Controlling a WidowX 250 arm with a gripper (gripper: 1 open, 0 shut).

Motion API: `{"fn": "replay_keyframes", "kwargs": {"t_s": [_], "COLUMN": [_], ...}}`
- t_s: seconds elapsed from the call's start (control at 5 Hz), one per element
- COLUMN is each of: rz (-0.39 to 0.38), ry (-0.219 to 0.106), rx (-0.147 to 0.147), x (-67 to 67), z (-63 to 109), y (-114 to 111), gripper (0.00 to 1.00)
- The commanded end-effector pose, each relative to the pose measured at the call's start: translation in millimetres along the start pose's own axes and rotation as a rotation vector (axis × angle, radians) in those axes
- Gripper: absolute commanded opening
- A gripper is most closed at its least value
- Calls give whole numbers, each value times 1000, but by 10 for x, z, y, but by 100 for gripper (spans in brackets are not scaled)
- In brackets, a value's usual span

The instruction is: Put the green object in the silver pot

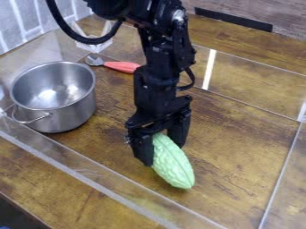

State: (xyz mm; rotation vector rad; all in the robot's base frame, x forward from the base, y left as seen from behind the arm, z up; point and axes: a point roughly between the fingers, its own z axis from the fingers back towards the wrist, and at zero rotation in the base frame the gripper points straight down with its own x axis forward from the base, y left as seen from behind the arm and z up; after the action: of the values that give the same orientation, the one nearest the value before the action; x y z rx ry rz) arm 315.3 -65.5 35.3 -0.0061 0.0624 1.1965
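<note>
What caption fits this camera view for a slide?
Gripper points down, fingers around the green vegetable on the wooden table; the empty silver pot stands apart.

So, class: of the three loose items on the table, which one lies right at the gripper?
The green object, bumpy and oval, lies between the gripper's fingers. The silver pot and the red-handled tool sit farther off.

bright even light, low-res, soft blur, glare on clear panels [210,70]
</note>
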Motion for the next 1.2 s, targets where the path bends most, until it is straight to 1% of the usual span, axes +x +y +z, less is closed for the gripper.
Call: {"fn": "replay_keyframes", "kwargs": {"t_s": [0.0, 0.2, 0.4, 0.6, 0.8, 1.0], "rz": [10, 27, 98, 159, 176, 197], "ry": [-10, -13, -21, -24, -25, -26], "rx": [-42, -52, -67, -79, -79, -79], "x": [90, 170, 46, -88, -35, -87], "z": [104, 115, 174, 225, 251, 266], "y": [32, 110, 110, 91, 87, 5], "gripper": [100, 0, 100, 0, 0, 0]}}
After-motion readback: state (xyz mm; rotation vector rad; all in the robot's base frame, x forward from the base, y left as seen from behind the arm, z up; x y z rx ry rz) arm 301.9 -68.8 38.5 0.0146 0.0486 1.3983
